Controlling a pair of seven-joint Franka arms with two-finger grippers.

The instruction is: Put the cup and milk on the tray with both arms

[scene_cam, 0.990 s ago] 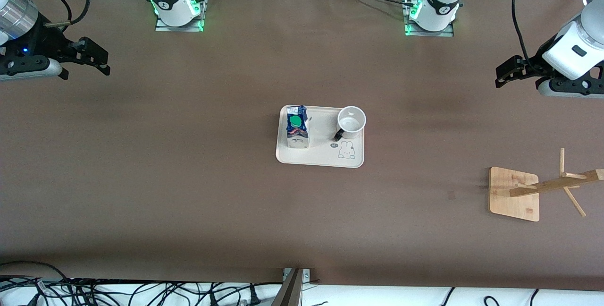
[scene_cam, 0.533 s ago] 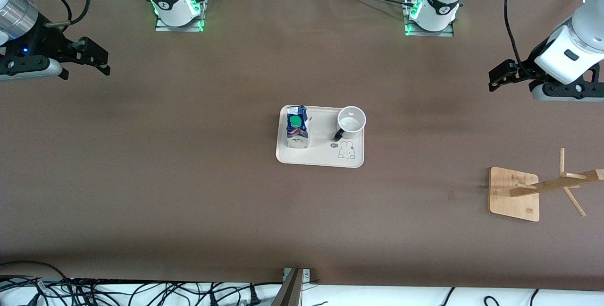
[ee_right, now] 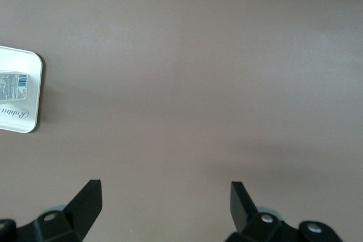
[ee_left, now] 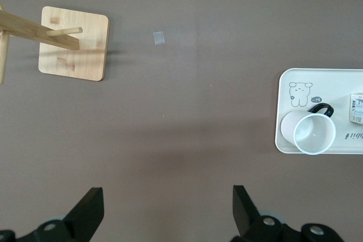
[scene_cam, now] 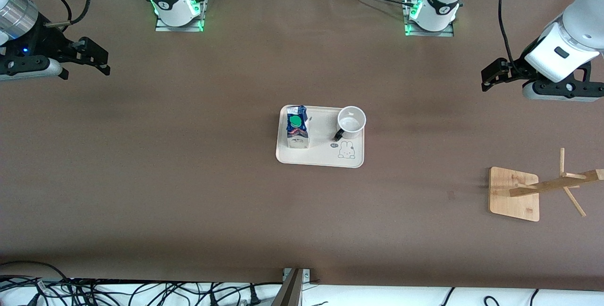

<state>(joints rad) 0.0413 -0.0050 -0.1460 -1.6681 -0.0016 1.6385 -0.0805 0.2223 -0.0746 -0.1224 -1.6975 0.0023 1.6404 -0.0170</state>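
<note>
Left tool (scene_cam: 488, 78) open, empty, raised, right tool (scene_cam: 96, 58) likewise, arms spread wide

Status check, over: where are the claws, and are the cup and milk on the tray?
Left claw and right claw open, empty, over bare table at their own ends. Cup and milk upright on tray. Nothing in the way.

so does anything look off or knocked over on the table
No, the wooden rack stands upright on its base, near the left arm's end. The milk and cup stand upright on the tray, nothing spilled.
</note>
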